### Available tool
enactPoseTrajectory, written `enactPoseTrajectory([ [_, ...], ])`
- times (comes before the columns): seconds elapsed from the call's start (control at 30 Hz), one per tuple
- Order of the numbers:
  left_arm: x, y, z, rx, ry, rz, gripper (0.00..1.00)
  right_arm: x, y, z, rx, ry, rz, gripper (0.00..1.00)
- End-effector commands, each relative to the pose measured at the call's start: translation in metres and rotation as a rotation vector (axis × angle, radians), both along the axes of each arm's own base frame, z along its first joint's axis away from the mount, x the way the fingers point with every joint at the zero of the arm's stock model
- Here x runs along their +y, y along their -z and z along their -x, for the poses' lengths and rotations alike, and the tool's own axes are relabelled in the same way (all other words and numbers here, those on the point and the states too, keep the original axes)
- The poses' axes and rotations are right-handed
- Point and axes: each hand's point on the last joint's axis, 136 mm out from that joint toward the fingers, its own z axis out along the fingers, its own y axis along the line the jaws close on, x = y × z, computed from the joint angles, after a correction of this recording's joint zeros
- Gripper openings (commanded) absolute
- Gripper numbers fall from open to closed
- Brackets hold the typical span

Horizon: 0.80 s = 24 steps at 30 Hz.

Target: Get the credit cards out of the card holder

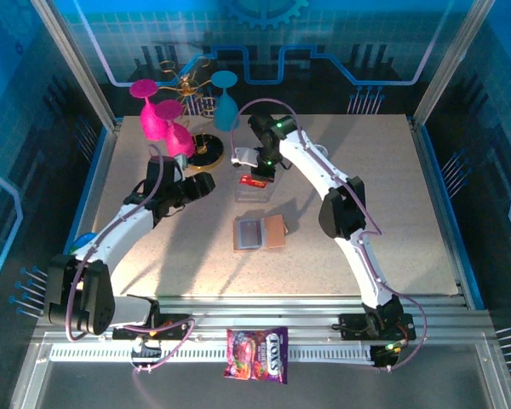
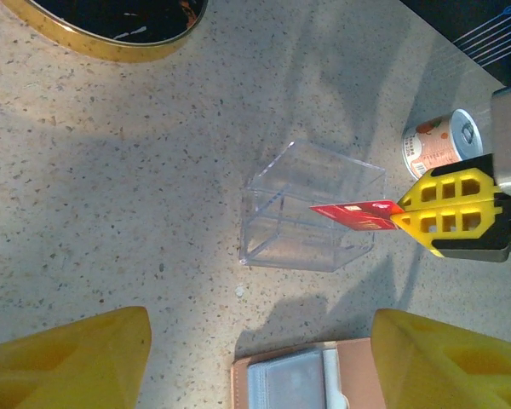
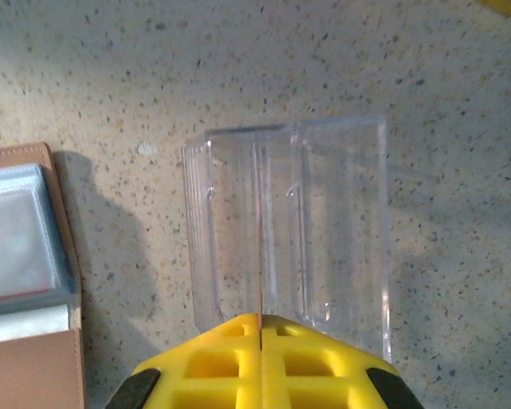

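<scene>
The tan-brown card holder point(image 1: 261, 232) lies open and flat mid-table, its grey-blue clear pocket point(image 2: 294, 383) facing up. A red credit card point(image 2: 356, 213) hangs over a clear plastic box point(image 2: 311, 211), pinched at one end by my right gripper point(image 2: 404, 213), which is shut on it. From the right wrist, that card point(image 3: 261, 281) is a thin edge-on line between the closed fingers point(image 3: 230, 358), above the box point(image 3: 289, 221), with the holder point(image 3: 25, 281) at the left. My left gripper point(image 2: 260, 319) is open and empty, hovering to the left of the clear box.
Behind the box stand a small can point(image 2: 434, 145), a gold-rimmed black disc point(image 1: 206, 152), pink glasses point(image 1: 160, 118) and a teal glass point(image 1: 226, 98). A colourful candy packet point(image 1: 257, 354) lies on the near rail. Bare tabletop stretches to the right point(image 1: 392, 204).
</scene>
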Motion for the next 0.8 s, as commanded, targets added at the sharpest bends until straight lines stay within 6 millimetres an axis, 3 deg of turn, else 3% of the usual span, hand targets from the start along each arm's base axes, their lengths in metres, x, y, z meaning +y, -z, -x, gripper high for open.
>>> enactPoseTrajectory([
  [0.0,0.007,0.005,0.007,0.024,-0.027,0.000,0.70,0.002,0.006,0.010,0.011,-0.063,0.047,0.00],
  [0.27,0.006,0.007,0.006,0.032,-0.028,0.014,0.70,-0.013,0.024,0.023,0.093,-0.057,0.111,0.00],
  [0.6,0.004,0.011,0.005,0.040,-0.024,0.026,0.70,-0.042,0.017,0.048,0.185,-0.039,0.172,0.00],
  [0.77,0.003,0.012,0.004,0.042,-0.024,0.033,0.70,-0.045,0.020,0.053,0.209,-0.050,0.181,0.00],
])
